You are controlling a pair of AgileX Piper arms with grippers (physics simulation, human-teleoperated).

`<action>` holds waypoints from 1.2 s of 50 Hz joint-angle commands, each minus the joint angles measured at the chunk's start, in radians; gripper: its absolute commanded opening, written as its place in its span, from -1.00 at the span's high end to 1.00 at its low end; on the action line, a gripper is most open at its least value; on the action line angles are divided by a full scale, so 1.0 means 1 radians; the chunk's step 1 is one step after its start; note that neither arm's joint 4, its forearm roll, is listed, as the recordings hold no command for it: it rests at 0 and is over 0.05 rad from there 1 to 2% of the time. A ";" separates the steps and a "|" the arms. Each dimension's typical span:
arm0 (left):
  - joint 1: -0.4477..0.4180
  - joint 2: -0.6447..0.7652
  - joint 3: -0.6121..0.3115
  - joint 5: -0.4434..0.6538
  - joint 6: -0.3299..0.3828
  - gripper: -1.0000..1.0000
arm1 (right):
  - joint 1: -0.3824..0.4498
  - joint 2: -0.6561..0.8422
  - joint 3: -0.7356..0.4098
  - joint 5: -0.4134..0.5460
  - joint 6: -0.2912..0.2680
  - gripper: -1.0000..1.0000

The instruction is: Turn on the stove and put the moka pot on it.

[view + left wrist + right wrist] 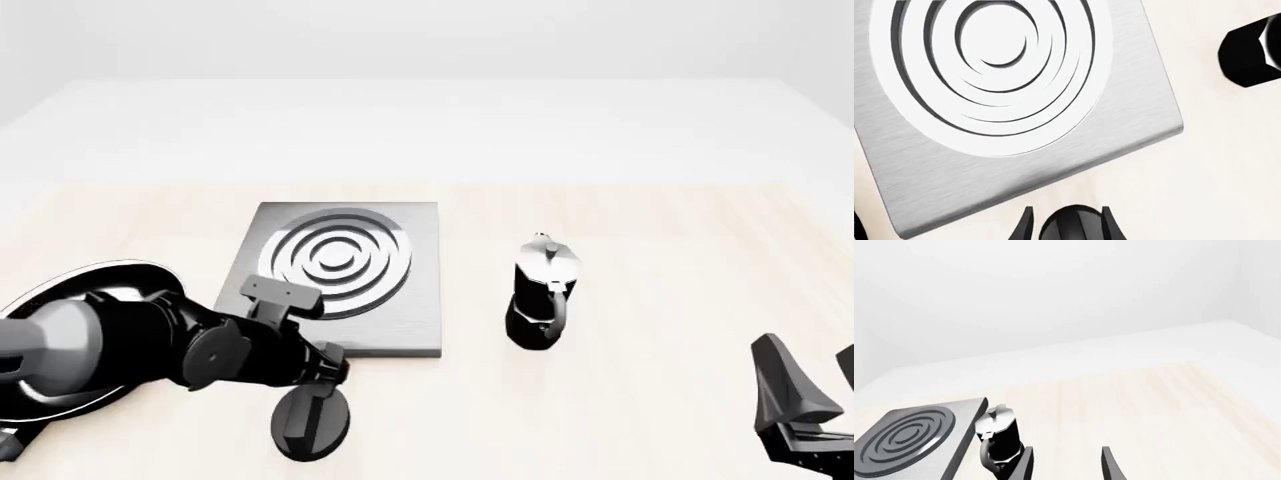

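Note:
The stove (400, 320) is a square grey slab with silver rings; it fills the left wrist view (1134, 125). Its black oval knob (310, 425) stands on the table in front of it. My left gripper (315, 388) reaches down toward the knob, and in the left wrist view the fingers (1026, 225) are open above the knob (1073, 225). The moka pot (541, 295) stands upright on the table right of the stove, apart from it. My right gripper (814, 378) is open and empty near the front right; its view shows the pot (1002, 439) ahead.
A round glossy black frying pan (94, 275) lies at the left, mostly hidden under my left arm. The pale wooden table (641, 400) stretches right of the pot and behind the stove.

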 commanded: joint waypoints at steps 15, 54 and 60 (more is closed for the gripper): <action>-0.014 0.050 0.015 -0.035 -0.032 -1.00 | 0.009 0.038 0.000 -0.030 0.003 -1.00; 0.048 0.050 0.054 -0.053 -0.034 -1.00 | 0.013 0.043 0.000 -0.033 0.003 -1.00; 0.078 0.042 0.055 -0.050 -0.021 -1.00 | 0.016 0.054 0.000 -0.043 0.002 -1.00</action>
